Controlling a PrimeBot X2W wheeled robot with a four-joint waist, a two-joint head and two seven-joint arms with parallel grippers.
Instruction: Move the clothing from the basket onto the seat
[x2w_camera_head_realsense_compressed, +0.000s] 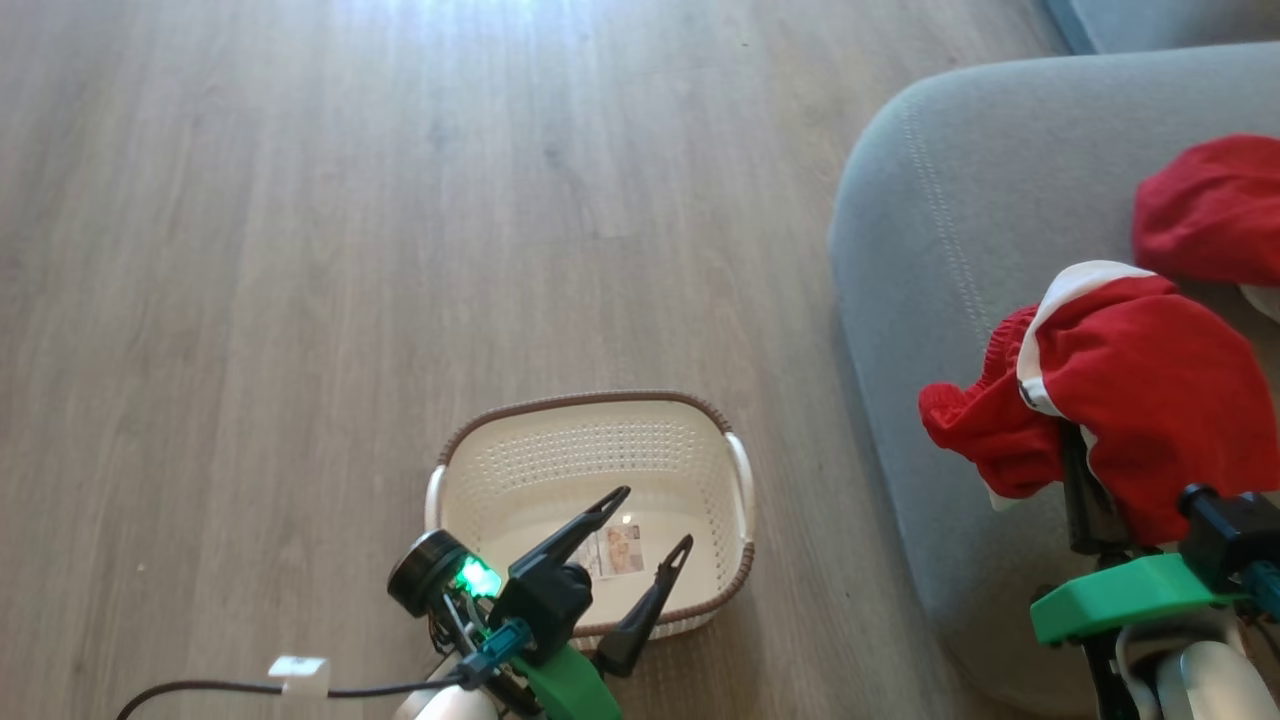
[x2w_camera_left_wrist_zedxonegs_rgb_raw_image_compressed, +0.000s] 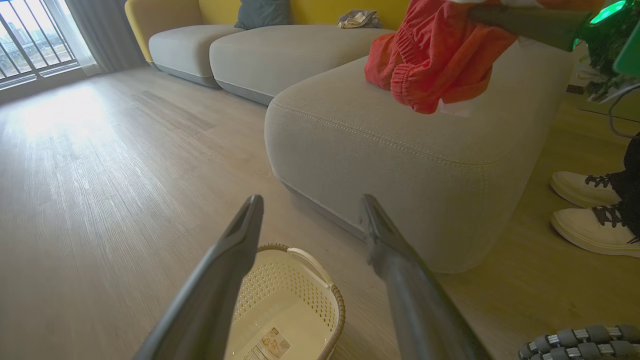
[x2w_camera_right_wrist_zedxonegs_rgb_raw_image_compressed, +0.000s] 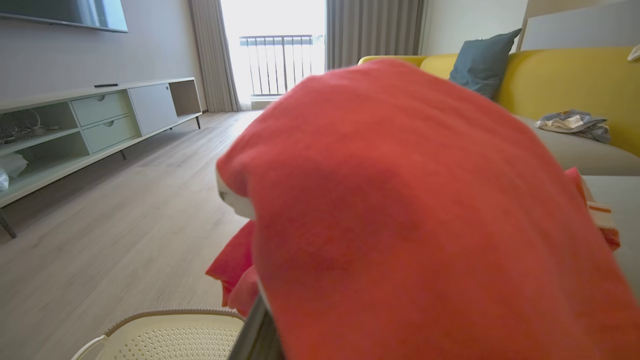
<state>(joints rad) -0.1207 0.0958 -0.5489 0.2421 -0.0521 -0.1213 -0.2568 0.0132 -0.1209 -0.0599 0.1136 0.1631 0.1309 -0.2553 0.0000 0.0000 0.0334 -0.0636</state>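
Your right gripper (x2w_camera_head_realsense_compressed: 1085, 485), clamped on the banded garment (x2w_camera_head_realsense_compressed: 1140, 390), holds it above the seat (x2w_camera_head_realsense_compressed: 950, 200) for release near the plain garment (x2w_camera_head_realsense_compressed: 1210, 210) lying there; your left gripper (x2w_camera_head_realsense_compressed: 655, 517) hangs spread over the empty basket (x2w_camera_head_realsense_compressed: 590, 400).

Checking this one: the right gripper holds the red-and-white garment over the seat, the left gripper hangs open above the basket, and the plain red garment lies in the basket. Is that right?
Not quite. The plain red garment lies on the seat, not in the basket, which holds just its paper label; the head view shows it. The rest stands.
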